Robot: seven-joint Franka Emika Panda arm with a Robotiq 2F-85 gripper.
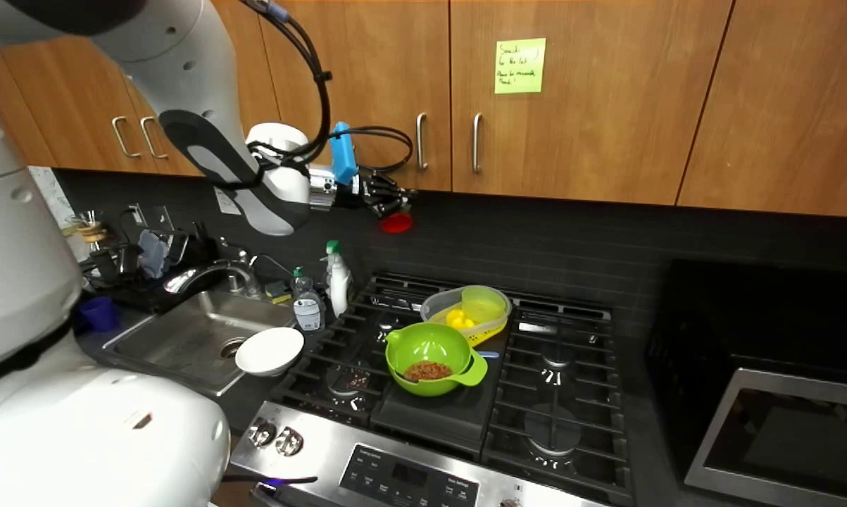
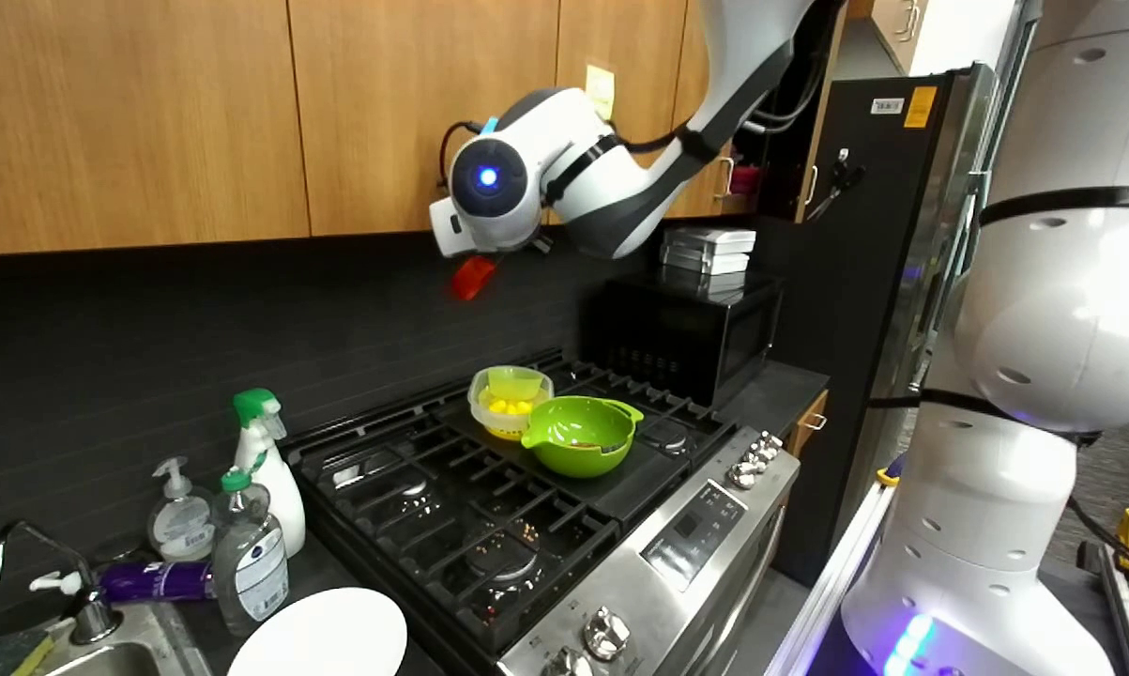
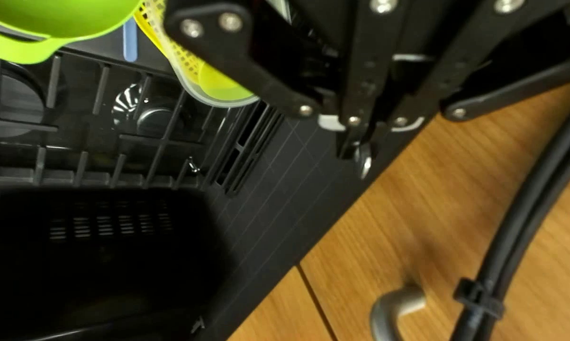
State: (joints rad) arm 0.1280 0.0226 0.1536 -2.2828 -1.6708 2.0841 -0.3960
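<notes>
The gripper [image 3: 357, 148] pinches a blurred red object [image 1: 396, 223], its shape unclear. The wrist view crops the green bowl [image 3: 62, 19].

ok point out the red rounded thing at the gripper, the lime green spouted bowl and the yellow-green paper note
Red rounded thing [image 1: 396, 223]: in an exterior view, its middle
Lime green spouted bowl [image 1: 441, 341]: in an exterior view, inner back wall
Yellow-green paper note [image 1: 520, 66]: in an exterior view, its centre

Place: kitchen | Signs: stove [image 1: 434, 422], sink [image 1: 184, 338], microwave [image 2: 677, 329], wooden cabinets [image 1: 592, 141]
</notes>
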